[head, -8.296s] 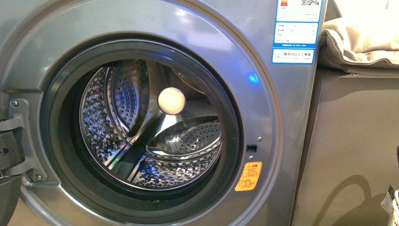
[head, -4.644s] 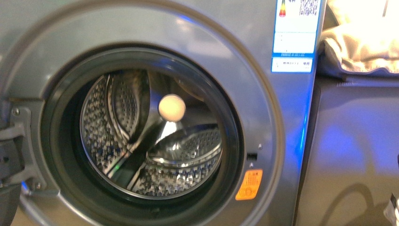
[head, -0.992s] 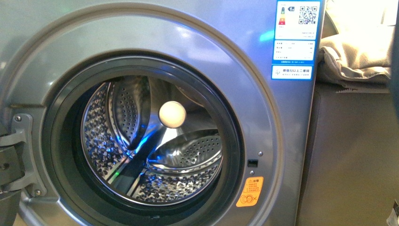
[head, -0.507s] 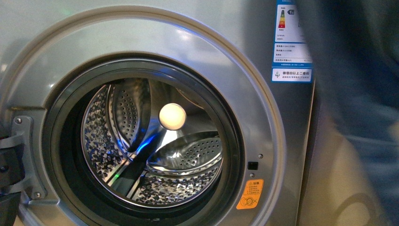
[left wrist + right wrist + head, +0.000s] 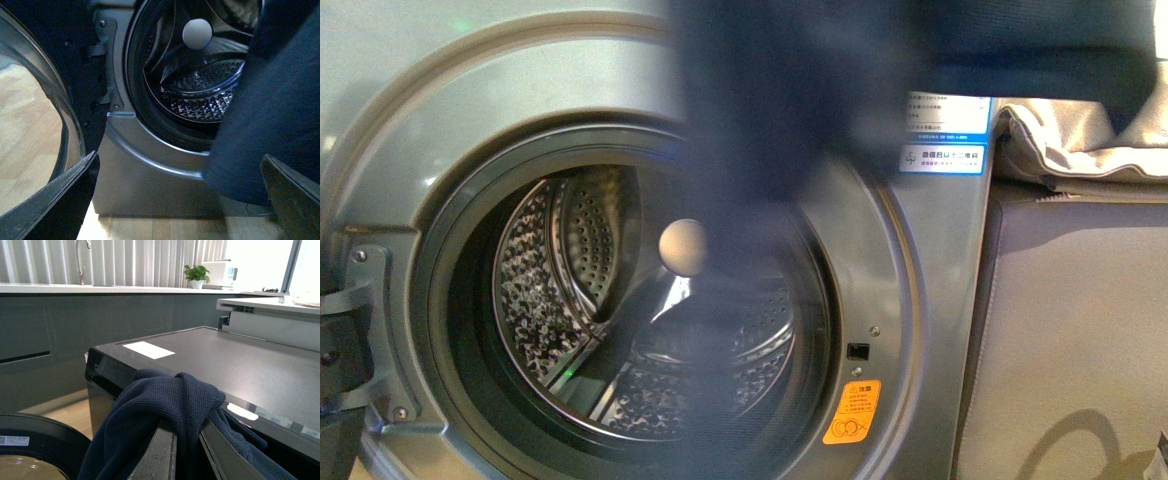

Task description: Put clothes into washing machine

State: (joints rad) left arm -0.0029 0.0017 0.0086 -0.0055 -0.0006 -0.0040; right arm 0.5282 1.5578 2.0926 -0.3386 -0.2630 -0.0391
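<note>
Clothes [image 5: 170, 405]: navy knit cloth with an open mesh-like weave, matt, in soft folds. Washing machine [image 5: 940, 300]: silver-grey front panel, smooth with a satin sheen; its top is matt dark grey. Drum [image 5: 565, 250] inside it: perforated steel, mirror-glossy. Porthole seal [image 5: 450, 330]: dark, matt. Warning sticker [image 5: 850, 411]: glossy orange. Beige cloth [image 5: 1080, 140] right of the machine: matt, soft. Floor [image 5: 150, 227]: pale wood.

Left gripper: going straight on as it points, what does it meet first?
Left gripper likely meets the washing machine front below its round opening; the hanging clothes may brush it first, depth unclear.
</note>
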